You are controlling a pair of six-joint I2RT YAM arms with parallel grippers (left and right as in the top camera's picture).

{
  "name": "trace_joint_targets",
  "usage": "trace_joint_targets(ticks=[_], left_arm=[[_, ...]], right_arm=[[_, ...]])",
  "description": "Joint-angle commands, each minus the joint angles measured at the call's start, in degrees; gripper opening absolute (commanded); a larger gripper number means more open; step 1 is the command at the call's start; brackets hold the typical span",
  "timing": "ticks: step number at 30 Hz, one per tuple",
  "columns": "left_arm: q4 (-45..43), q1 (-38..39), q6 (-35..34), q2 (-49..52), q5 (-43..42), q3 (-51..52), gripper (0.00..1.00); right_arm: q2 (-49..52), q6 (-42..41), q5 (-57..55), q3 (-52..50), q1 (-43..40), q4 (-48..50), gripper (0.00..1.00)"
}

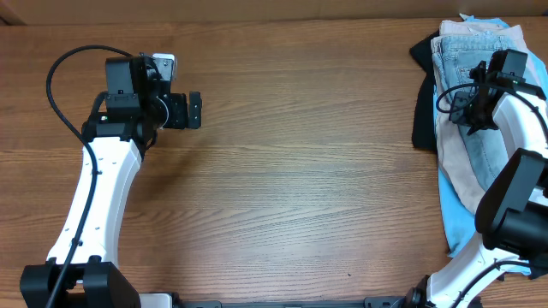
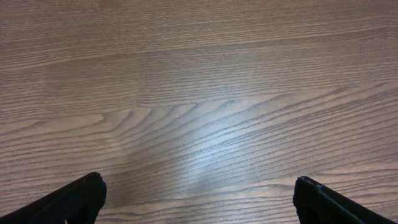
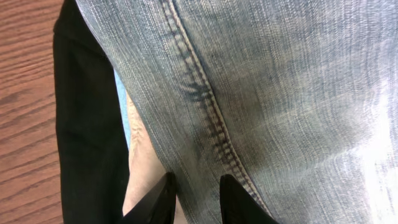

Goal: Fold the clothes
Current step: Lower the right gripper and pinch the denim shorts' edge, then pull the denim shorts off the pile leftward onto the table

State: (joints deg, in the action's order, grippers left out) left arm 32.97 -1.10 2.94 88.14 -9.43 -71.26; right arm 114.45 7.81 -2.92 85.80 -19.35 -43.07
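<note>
The clothes lie in a pile at the table's right edge. On top are light-blue faded denim shorts (image 1: 462, 64) (image 3: 280, 93) with a stitched seam. Under them show a beige garment (image 1: 458, 171) (image 3: 142, 162), a sky-blue one (image 1: 458, 227) (image 3: 122, 106) and a black one (image 1: 424, 111) (image 3: 87, 124). My right gripper (image 1: 473, 115) (image 3: 198, 199) is down on the pile, its jaws still part open at the left edge of the denim. My left gripper (image 1: 195, 109) (image 2: 199, 199) hangs wide open over bare wood at the far left, nothing between its fingers.
The wooden table (image 1: 300, 171) stretches bare between the two arms. The right arm's white links (image 1: 522, 128) lie over the pile. A black cable (image 1: 60, 68) loops beside the left arm.
</note>
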Motion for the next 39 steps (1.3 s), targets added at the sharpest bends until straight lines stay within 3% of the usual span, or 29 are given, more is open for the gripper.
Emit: trace_joint_targets(ticks=[1,20,28,39], left_arm=[[0.1,0.4,-0.8,0.3,-0.7,-1.1,1.00],[0.1,0.4,-0.8,0.3,-0.7,-1.1,1.00],[0.1,0.4,-0.8,0.3,-0.7,-1.1,1.00],[0.0,0.4,-0.8,0.3,-0.7,-1.1,1.00]], right_arm=[[0.7,0.6,0.7,-0.4,0.0,0.5,0.27],[1.4,0.6,2.5,-0.4,-0.3,-0.2,0.27],[2.2,-0.8,1.0,-0.3,-0.3,0.0,0.11],[-2.3,-2.1,1.8,3.2,-0.3,-2.4,0.04]])
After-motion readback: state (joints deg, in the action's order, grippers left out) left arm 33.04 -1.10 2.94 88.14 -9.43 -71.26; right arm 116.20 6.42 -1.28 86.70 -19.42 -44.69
